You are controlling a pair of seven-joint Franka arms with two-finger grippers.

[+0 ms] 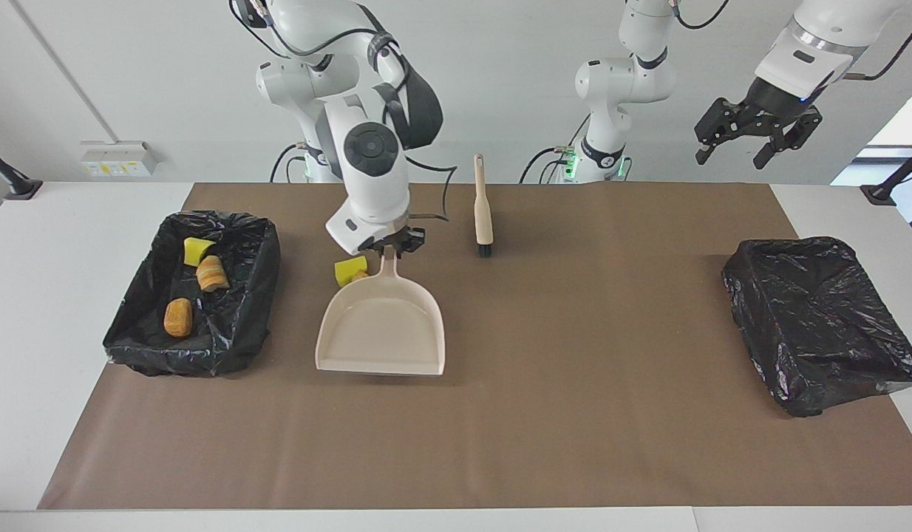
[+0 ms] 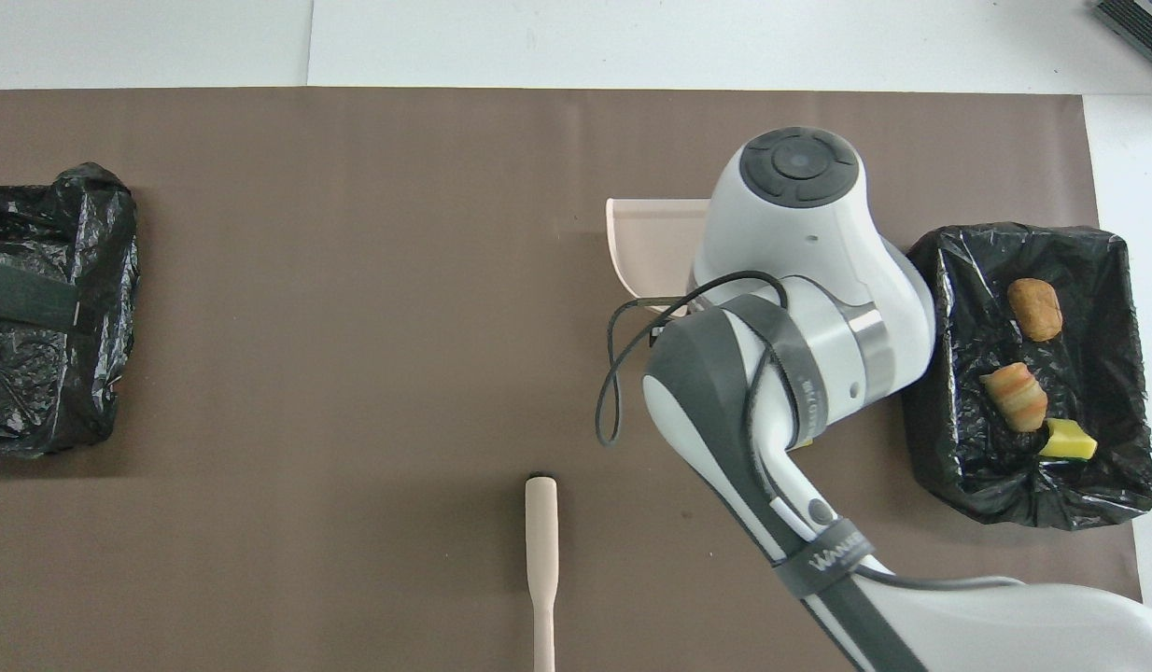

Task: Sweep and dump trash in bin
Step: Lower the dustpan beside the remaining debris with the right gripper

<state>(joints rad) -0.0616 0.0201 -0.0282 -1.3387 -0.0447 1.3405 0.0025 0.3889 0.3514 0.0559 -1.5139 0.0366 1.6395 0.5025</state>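
Observation:
The beige dustpan [image 1: 382, 329] is held in my right gripper above the brown mat and looks empty; a corner of it shows in the overhead view [image 2: 653, 245]. My right gripper [image 1: 394, 245] is at the tip of its handle. A yellow sponge wedge [image 1: 350, 271] lies on the mat beside the handle, toward the right arm's end; my arm hides it in the overhead view. The black-lined bin [image 1: 258, 244] at the right arm's end holds a yellow wedge [image 1: 197, 250], a striped bread chunk [image 1: 212, 273] and an orange-brown chunk [image 1: 178, 318]. My left gripper [image 1: 755, 140] waits open, high over the left arm's end.
The beige brush [image 1: 483, 210] lies on the mat with its black bristles away from the robots and its handle toward them; it also shows in the overhead view [image 2: 541, 551]. A second black-lined bin [image 1: 818, 325] stands at the left arm's end with nothing showing in it.

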